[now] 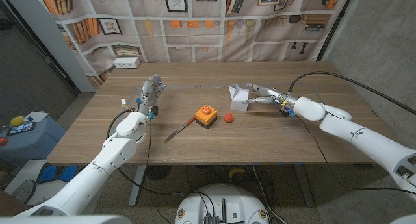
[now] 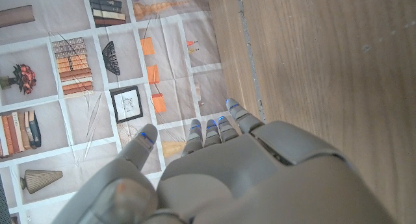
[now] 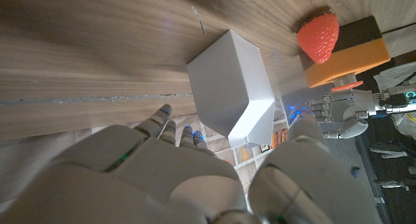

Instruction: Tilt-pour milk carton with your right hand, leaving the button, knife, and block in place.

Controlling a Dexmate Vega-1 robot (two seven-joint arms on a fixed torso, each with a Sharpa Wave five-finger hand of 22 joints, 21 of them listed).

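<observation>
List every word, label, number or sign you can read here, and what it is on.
None can be read.
Milk carton: plain white faces, no print visible.
Button box: no lettering visible.
Backdrop: printed book spines and framed pictures, too small and blurred to read.

On your desk (image 1: pixel 273 143), the knife (image 1: pixel 178 129) lies left of the button (image 1: pixel 205 115), the strawberry (image 1: pixel 229 117) just right of it, the milk carton (image 1: pixel 238 97) behind.
</observation>
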